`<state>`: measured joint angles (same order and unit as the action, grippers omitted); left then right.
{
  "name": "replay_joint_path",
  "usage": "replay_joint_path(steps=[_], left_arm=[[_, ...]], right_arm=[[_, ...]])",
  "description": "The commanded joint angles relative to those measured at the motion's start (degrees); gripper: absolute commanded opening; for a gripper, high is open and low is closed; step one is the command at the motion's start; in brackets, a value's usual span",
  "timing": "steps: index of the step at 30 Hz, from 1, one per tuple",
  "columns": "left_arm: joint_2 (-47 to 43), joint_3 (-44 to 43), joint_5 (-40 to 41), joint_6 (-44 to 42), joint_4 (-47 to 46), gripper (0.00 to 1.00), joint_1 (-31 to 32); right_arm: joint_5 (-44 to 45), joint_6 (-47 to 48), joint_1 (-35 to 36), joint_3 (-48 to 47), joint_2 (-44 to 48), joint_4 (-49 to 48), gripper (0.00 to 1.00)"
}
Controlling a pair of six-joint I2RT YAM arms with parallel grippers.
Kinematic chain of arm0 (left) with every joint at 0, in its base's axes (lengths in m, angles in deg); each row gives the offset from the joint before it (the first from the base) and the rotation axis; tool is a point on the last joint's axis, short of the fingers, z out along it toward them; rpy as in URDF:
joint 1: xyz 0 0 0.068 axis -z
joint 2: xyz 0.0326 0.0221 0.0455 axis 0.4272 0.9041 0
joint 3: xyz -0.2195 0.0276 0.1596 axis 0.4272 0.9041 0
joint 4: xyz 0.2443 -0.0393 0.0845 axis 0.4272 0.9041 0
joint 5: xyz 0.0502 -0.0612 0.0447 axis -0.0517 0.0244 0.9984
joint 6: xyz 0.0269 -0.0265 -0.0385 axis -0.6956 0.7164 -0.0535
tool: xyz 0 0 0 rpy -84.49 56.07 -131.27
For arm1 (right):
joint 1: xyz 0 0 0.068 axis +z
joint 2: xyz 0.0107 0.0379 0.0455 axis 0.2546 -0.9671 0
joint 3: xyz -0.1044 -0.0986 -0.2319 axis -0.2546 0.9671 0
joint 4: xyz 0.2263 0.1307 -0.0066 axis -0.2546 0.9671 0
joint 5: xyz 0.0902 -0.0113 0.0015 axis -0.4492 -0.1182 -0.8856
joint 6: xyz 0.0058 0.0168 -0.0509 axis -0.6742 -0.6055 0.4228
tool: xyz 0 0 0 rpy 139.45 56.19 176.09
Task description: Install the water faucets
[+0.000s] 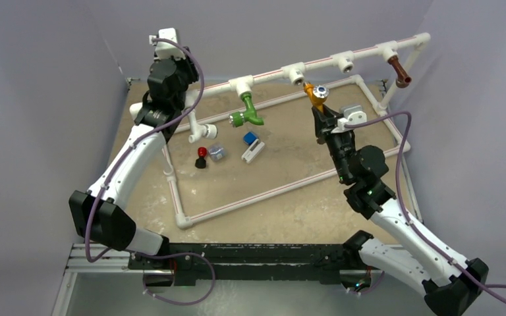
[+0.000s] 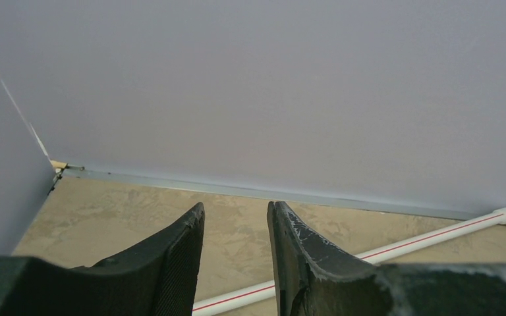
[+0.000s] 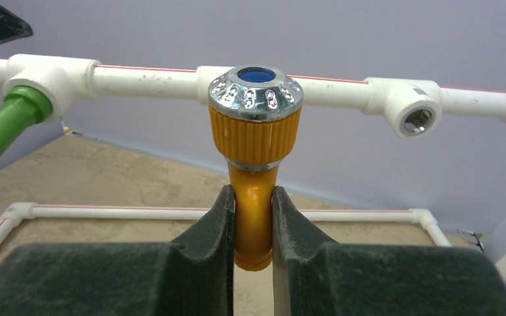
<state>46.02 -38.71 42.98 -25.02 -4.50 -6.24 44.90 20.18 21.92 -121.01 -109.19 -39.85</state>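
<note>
Right pincer (image 3: pixel 252 197): clamped on the lower stem of the orange faucet (image 3: pixel 255 125), one pad pressed to each side.
Orange faucet: ribbed collar and silver round cap with a blue centre stand just above the pads. Its far end is still just short of a tee socket on the raised pipe (image 1: pixel 316 64).
Table (image 1: pixel 290 171): carries a white pipe frame (image 1: pixel 263 195). Inside the frame a red-and-black knob (image 1: pixel 201 157), a grey block (image 1: pixel 217 153) and a blue-and-white piece (image 1: pixel 252 147) lie near one another.
Left pincer (image 2: pixel 235 209): fingers apart with nothing between them, raised over the table's back left part and facing the wall.
Green faucet (image 1: pixel 247 108): hangs from the tee socket to the left of the orange one, spout curving down.
Open tee socket (image 3: pixel 412 112): on the raised pipe just right of the orange cap, mouth toward the wrist camera.
Brown faucet (image 1: pixel 400 71): hangs from the far right tee, well apart from both pincers.
</note>
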Motion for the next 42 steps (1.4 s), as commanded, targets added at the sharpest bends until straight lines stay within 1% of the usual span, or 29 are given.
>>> replay_joint_path(steps=[1, 7, 17, 34, 42], left_arm=[[2.65, 5.44, -3.76, 2.62, 13.73, 0.38, -2.14], [2.74, 5.66, -5.47, 3.5, 14.33, 0.36, -3.83], [2.55, 6.06, -6.04, 3.69, 14.52, 0.35, -4.02], [2.57, 6.06, -7.08, 3.69, 14.85, 0.35, -4.81], [2.47, 6.23, -7.16, 3.52, 14.87, 0.35, -4.81]], right_arm=[[-7.11, 1.57, -1.12, -1.54, -0.49, -6.11, 0.0], [-8.12, 1.45, -1.4, -2.05, -1.28, -5.73, 0.0], [-5.96, 2.55, -1.9, -3.55, -3.42, -6.56, 0.0], [-5.52, 3.17, -2.82, -4.56, -3.44, -6.46, 0.0], [-6.02, 4.09, -2.99, -5.81, -5.41, -6.08, 0.0]])
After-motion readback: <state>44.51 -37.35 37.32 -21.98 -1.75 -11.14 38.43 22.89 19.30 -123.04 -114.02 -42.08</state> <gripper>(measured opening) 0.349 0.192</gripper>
